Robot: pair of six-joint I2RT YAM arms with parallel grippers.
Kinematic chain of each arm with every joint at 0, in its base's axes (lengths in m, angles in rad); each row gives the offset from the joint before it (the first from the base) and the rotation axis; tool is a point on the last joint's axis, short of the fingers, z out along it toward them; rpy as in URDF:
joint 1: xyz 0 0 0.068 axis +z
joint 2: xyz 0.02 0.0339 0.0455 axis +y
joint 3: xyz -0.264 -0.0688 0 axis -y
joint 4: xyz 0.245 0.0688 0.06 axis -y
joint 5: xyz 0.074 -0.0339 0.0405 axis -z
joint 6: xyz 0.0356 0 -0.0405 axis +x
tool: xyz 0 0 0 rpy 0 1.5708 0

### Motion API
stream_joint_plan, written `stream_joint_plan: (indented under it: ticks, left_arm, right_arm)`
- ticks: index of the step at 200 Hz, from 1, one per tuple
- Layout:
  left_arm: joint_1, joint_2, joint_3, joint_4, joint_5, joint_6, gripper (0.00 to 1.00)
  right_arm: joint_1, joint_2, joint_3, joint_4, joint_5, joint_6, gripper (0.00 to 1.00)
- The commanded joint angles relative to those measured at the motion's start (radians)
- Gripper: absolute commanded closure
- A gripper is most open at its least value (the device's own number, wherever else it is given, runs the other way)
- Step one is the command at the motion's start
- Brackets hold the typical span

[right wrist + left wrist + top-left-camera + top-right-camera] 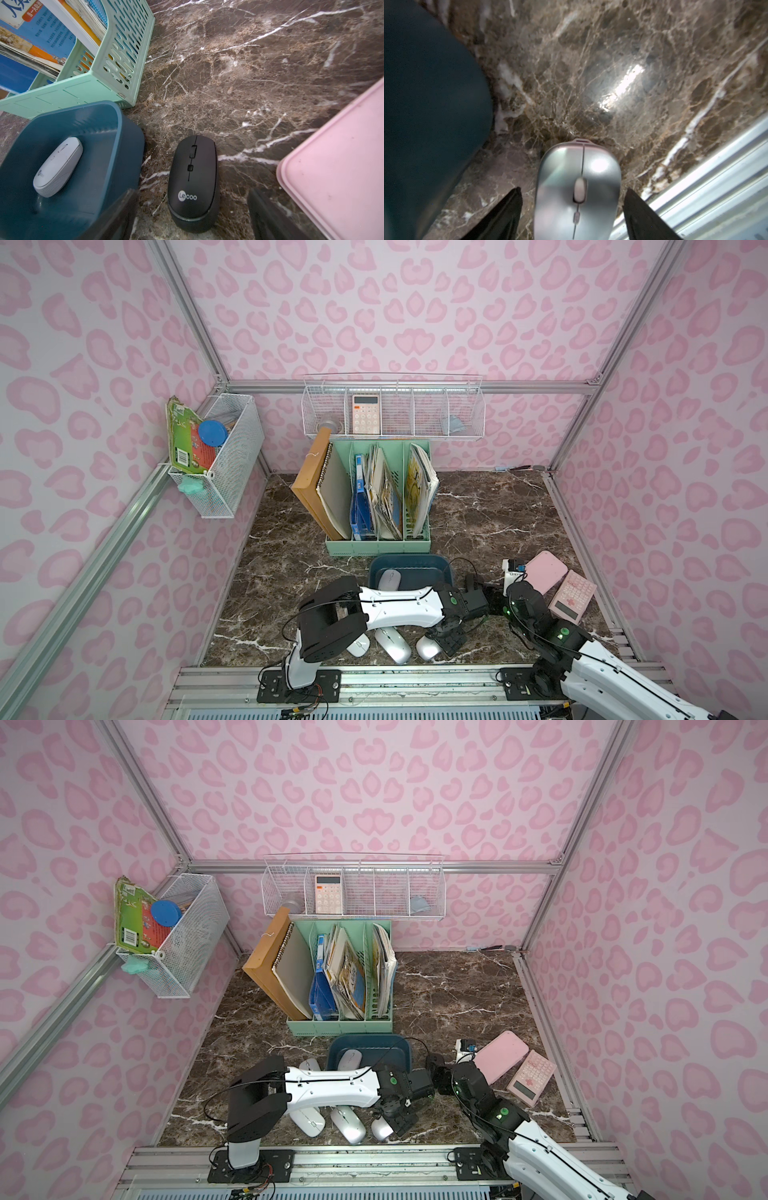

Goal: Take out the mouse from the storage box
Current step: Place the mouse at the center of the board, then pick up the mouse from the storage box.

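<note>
In the left wrist view, the left gripper (573, 190) is seen at bottom centre. Its two black fingers (504, 212) are spread wide on either side of a silver-grey oval mouse (577, 187). A strip of brown white-veined marble tabletop (591, 62) shows between each finger and the mouse, so nothing is pinched.

In the right wrist view, the right gripper (192, 192) is also spread. Its dark fingers (266, 214) are held clear on both sides of a matte black oval mouse (193, 180), which lies on the marble. At lower left of that frame, just beside the black mouse, is the storage box (131, 145), a shallow dark blue-teal plastic tub with rounded corners. One white mouse (58, 166) lies inside it.

"Lecoo" is printed in white on the black mouse. The white mouse's grey logo can be read only in part.

Six mice are counted. Besides the three named, a top view shows a second white mouse (309, 1067) just left of the tub. A third white mouse (307, 1121) and a fourth white mouse (348, 1124) lie at lower centre, left of the silver one.
</note>
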Motion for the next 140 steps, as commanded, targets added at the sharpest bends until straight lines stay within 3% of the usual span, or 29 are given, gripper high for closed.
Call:
stream_joint_plan:
  ticks: [1,45,76,99,140]
  left_arm:
    - [0.001,-0.048,-0.014,0.003,-0.049,-0.008,0.16]
    - [0.002,-0.284,-0.098,0.062,-0.071,-0.03,0.15]
    - [0.018,-0.531,-0.238,0.112,-0.176,-0.089,0.14]
    - [0.06,-0.718,-0.358,0.108,-0.235,-0.128,0.11]
    - [0.082,-0.999,-0.482,0.009,-0.489,-0.194,0.08]
  right_arm:
    - [-0.001,0.0,0.004,0.013,-0.003,-0.004,0.14]
    - [-0.001,0.041,0.058,0.019,-0.053,-0.038,0.14]
    - [0.014,0.169,0.161,0.017,-0.096,-0.058,0.14]
    - [0.094,0.276,0.222,0.052,-0.068,-0.058,0.14]
    - [0.261,0.556,0.395,0.091,-0.026,-0.057,0.13]
